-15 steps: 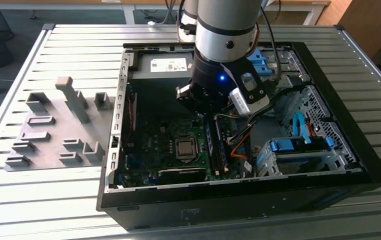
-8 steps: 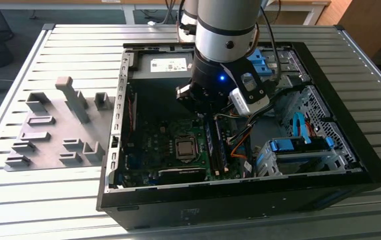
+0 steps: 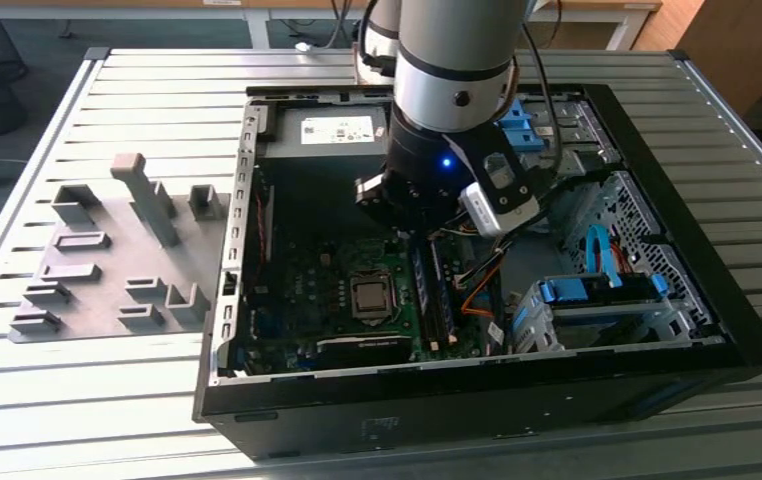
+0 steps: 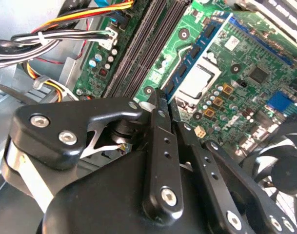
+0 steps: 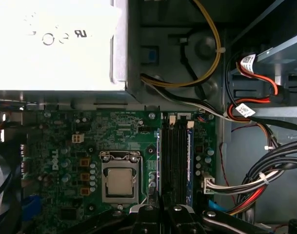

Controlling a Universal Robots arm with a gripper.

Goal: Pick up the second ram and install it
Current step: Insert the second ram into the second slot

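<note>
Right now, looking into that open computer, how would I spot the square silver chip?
Start at the open black computer case on the slatted metal table; a green circuit board lies on its floor. Near the board's middle sits the square silver processor chip. Unlike the long dark memory slots beside it, towards the exterior view's right, it is square, flat and shiny.

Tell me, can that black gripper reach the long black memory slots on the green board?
Probably yes: the gripper hangs close over the memory slots, the black computer case lies open, and the coloured cables sit aside.
</note>
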